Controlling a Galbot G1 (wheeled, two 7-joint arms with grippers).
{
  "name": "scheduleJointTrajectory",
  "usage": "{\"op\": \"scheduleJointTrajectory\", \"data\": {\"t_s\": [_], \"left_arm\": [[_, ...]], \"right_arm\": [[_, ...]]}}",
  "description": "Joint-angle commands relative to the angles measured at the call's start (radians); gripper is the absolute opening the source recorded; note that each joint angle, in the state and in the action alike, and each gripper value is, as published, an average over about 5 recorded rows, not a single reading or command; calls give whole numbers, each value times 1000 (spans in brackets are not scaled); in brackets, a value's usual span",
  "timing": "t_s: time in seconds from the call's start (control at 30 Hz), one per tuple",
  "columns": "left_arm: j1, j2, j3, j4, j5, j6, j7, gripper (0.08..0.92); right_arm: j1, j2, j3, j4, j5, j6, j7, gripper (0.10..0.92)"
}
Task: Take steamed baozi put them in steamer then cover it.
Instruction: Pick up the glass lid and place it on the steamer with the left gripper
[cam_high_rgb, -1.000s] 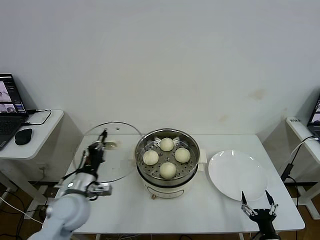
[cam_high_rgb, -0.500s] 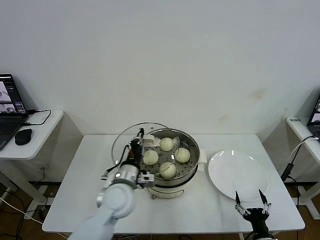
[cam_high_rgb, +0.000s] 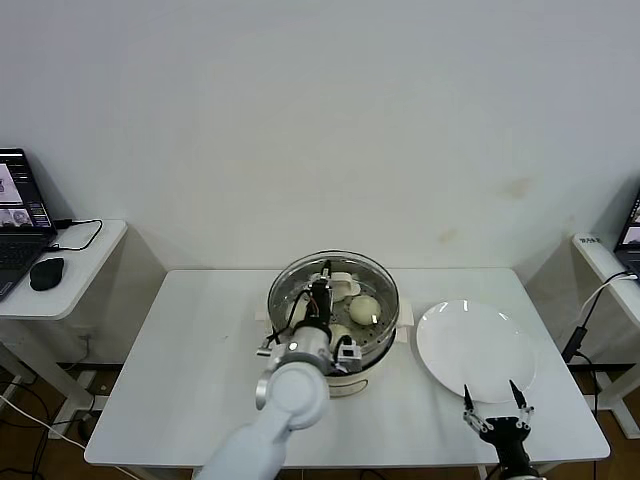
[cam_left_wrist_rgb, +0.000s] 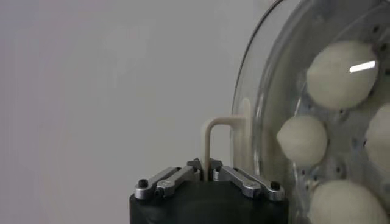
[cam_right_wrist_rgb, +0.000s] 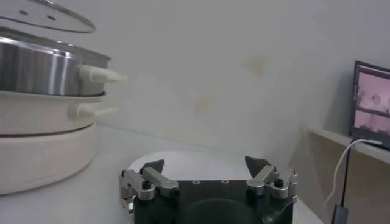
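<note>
The steel steamer (cam_high_rgb: 380, 345) stands on its cream-white base at the table's middle. Several cream-white baozi (cam_high_rgb: 365, 309) lie on its perforated tray; they also show through the glass in the left wrist view (cam_left_wrist_rgb: 339, 74). My left gripper (cam_high_rgb: 322, 290) is shut on the cream-white handle (cam_left_wrist_rgb: 210, 137) of the clear glass cover (cam_high_rgb: 300, 275), which it holds just above the pot. In the right wrist view the cover (cam_right_wrist_rgb: 46, 15) hovers a little over the pot rim (cam_right_wrist_rgb: 42, 61). My right gripper (cam_high_rgb: 495, 412) is open and empty at the table's front right.
A flat white plate (cam_high_rgb: 475, 350) lies on the table to the right of the steamer, just beyond my right gripper. A side desk with a laptop and a mouse (cam_high_rgb: 46, 272) stands at the far left. Another desk edge (cam_high_rgb: 600, 255) stands at the far right.
My left gripper has carried the cover from the table's left to above the steamer. My right gripper has drifted a little to the left along the front edge.
</note>
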Motion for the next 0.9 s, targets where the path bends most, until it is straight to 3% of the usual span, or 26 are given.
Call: {"op": "scheduleJointTrajectory", "data": {"t_s": [0.03, 0.9], "left_arm": [[-10, -74, 27, 76, 101, -6, 15, 139], [9, -94, -42, 118, 131, -35, -15, 139]], "right_arm": [[0, 0, -2, -1, -7, 2, 0, 822], [-5, -9, -11, -10, -7, 7, -8, 823]]}}
